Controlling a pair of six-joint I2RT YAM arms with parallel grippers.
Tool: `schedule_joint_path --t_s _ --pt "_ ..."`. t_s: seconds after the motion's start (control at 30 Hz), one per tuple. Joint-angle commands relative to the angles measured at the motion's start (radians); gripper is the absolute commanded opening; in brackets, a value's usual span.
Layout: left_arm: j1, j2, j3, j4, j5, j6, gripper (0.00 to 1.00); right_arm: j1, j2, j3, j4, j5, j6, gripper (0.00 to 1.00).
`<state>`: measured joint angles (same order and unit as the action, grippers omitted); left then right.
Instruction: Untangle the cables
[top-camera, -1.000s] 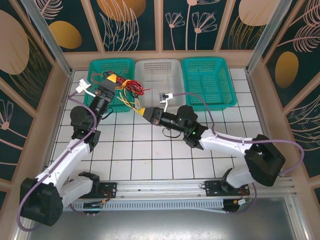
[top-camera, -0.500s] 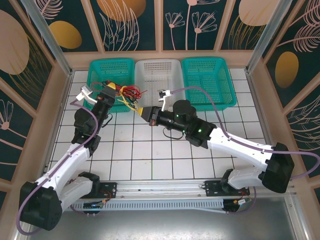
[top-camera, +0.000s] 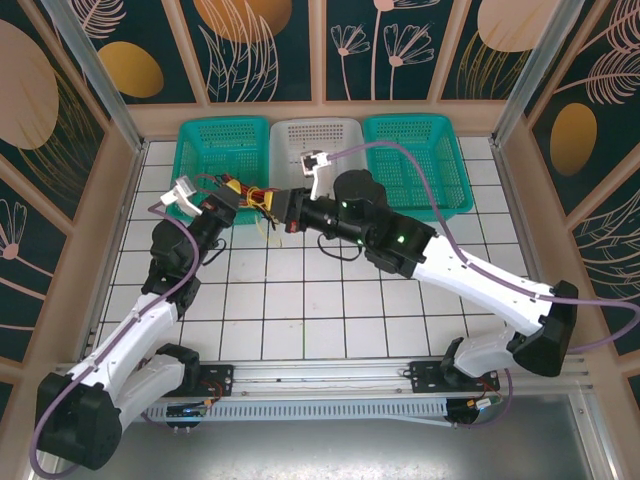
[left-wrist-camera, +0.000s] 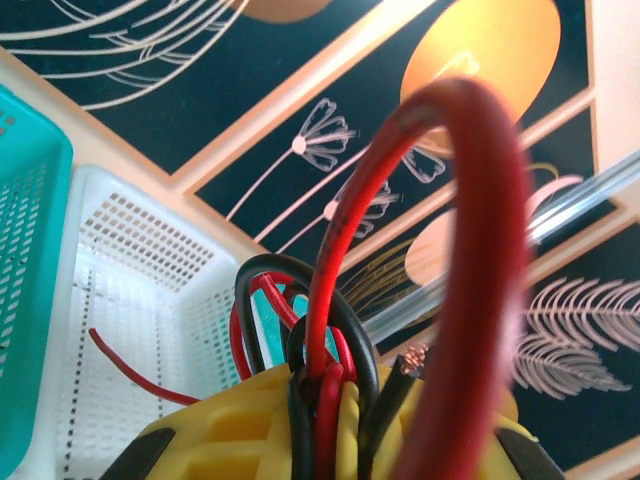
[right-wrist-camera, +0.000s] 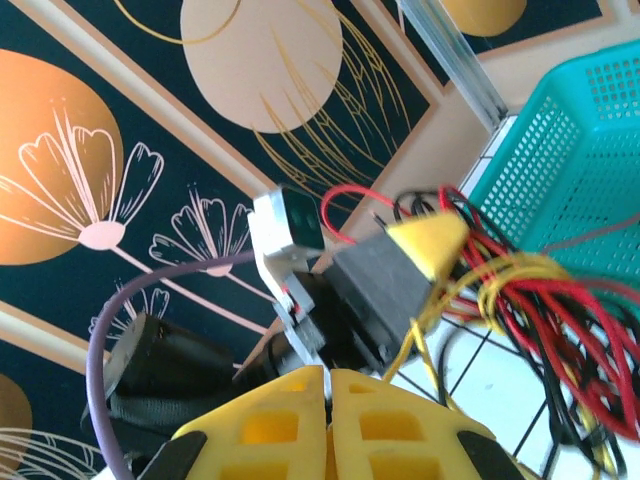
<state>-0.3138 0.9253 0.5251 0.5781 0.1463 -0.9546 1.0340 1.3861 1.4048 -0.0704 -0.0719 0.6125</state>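
Near the far edge of the table, the cables are stretching left to right between the left gripper, which is clamping red and black strands, and the right gripper, hovering alongside with jaws together.

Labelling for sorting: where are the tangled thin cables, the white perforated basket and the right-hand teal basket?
thin red, black and yellow cables (top-camera: 258, 193), top view, middle of the bundle.
white perforated plastic basket (top-camera: 325, 135), top view, its bare floor.
right-hand teal mesh plastic basket (top-camera: 440, 170), top view, its bare floor.
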Motion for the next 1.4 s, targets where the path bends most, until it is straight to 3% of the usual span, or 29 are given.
schedule_joint_path --t_s 0.0,0.17,0.3,0.43,0.6,0.7,0.87,1.07,1.23,1.37 --pt "-0.009 -0.020 -0.004 -0.092 0.053 0.111 0.00 -0.017 0.027 0.119 -0.043 0.040 -0.067 0.00" --pt "-0.014 -0.018 -0.014 -0.094 0.155 0.138 0.00 -0.096 0.077 0.257 -0.137 0.037 -0.095 0.00" --pt "-0.015 0.000 -0.030 0.069 0.324 0.063 0.00 -0.233 0.092 0.283 -0.200 -0.038 -0.064 0.00" --pt "-0.015 0.016 -0.031 0.302 0.482 -0.070 0.00 -0.343 0.082 0.233 -0.213 -0.120 -0.040 0.00" --pt "-0.015 0.027 0.065 0.339 0.645 -0.132 0.00 -0.449 0.055 0.087 -0.128 -0.234 0.019 0.00" --pt "-0.016 0.024 0.102 0.389 0.680 -0.190 0.00 -0.482 0.041 -0.021 -0.025 -0.306 0.082 0.00" --pt "-0.017 0.016 0.122 0.489 0.620 -0.273 0.00 -0.481 0.044 -0.176 0.145 -0.375 0.186 0.00" --pt "-0.018 0.038 0.165 0.618 0.475 -0.345 0.00 -0.439 0.017 -0.380 0.436 -0.406 0.348 0.00" --pt "-0.018 0.070 0.249 0.486 0.267 -0.289 0.00 -0.365 -0.010 -0.520 0.655 -0.348 0.453 0.00" --pt "-0.019 0.115 0.247 0.583 0.120 -0.317 0.00 -0.286 -0.015 -0.604 0.818 -0.269 0.521 0.00"
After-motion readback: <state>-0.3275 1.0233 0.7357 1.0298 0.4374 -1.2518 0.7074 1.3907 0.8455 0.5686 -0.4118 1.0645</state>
